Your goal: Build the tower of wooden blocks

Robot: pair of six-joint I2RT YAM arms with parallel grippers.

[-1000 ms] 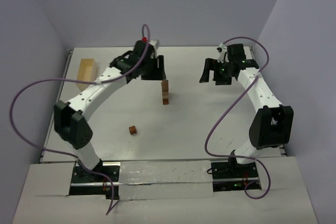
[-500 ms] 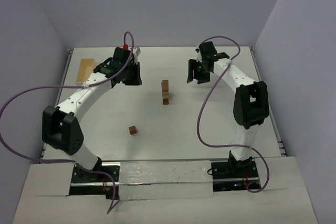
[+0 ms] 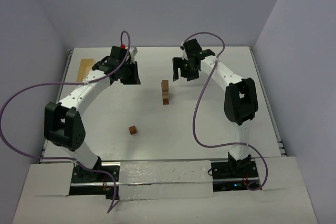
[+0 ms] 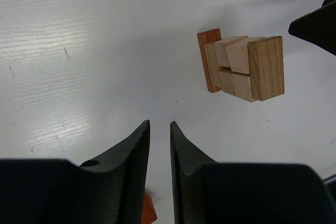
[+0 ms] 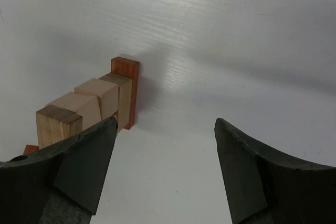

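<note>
Tower (image 3: pixel 165 92) looks tippy; pinch the light block (image 3: pixel 133 129) by flat sides. Your left pincer (image 4: pixel 159 125) is open a crack, right pincer (image 5: pixel 165 129) wide, both empty.

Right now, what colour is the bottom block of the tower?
Reddish brown. The bottom block of the tower shows best in the right wrist view.

Bright, even light comes from overhead. My white table (image 3: pixel 157 145) carries soft glare streaks in both wrist views. The tower (image 5: pixel 94 103) casts a faint grey shadow beside its base. My left fingers (image 4: pixel 131 171) loom dark and slightly blurred near the lens. The overhead view is sharp, with greyer walls.
</note>
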